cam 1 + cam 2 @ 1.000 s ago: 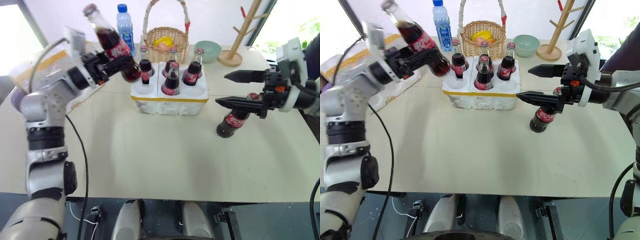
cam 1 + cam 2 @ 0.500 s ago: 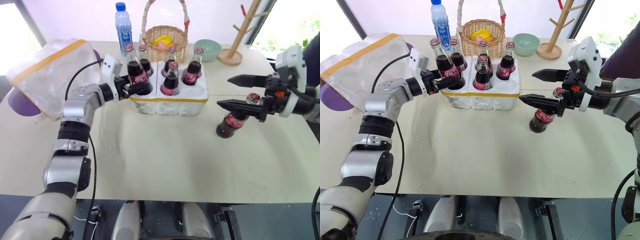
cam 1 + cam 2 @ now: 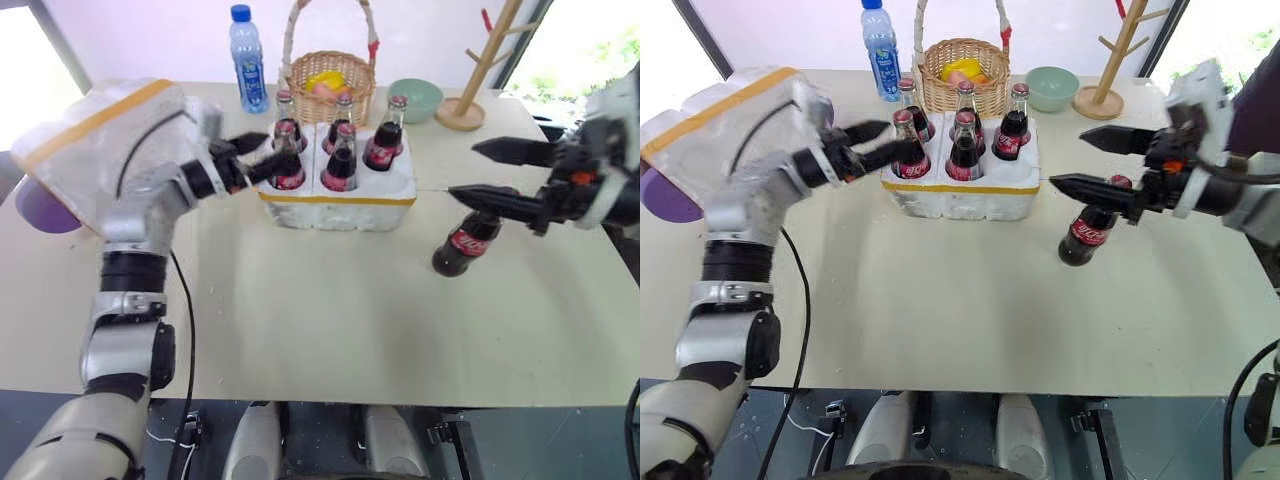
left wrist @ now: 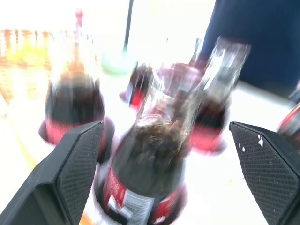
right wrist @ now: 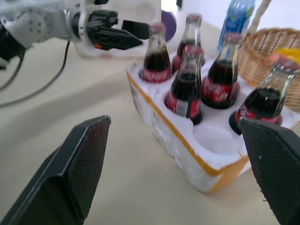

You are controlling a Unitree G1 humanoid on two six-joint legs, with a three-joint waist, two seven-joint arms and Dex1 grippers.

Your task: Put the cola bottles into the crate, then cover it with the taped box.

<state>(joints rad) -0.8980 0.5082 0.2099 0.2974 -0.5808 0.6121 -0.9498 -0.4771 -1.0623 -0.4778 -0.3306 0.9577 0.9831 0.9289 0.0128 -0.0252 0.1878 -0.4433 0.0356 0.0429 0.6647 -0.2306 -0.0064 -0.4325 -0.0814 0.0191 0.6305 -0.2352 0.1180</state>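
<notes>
1. Your low white foam crate with the yellow tape band (image 3: 338,195) sits at 12 o'clock on the cream table (image 3: 320,320), toward its far side.
2. It holds 5 small glass cola bottles with red labels and red caps; the right wrist view shows 1 round hole (image 5: 216,140) empty in the row nearer you.
3. The front-left bottle (image 3: 289,160) stands upright in its hole at about 11 o'clock.
4. Your left gripper (image 3: 262,155) reaches in from 10 o'clock with its 2 black fingers spread wide on either side of that bottle, gripping nothing; the left wrist view shows clear gaps between each finger and the glass.
5. The 6th cola bottle (image 3: 464,246) stands on the table at about 2 o'clock, well right of the crate and leaning slightly.
6. Your right gripper (image 3: 482,172) hangs above that bottle, fingers fully apart and pointing left toward the crate, holding nothing; the lower finger (image 3: 490,200) crosses in front of the bottle's neck, and you cannot tell whether it touches.
7. The large white foam box with yellow tape bands (image 3: 100,150) lies at 10 o'clock, behind your left arm, partly over a purple round object (image 3: 38,203).
8. Beyond the crate, at 12 o'clock, stand a woven wicker basket (image 3: 335,85), a clear blue-capped water bottle (image 3: 244,60), a pale green bowl (image 3: 416,100) and a wooden peg stand (image 3: 480,70).
</notes>
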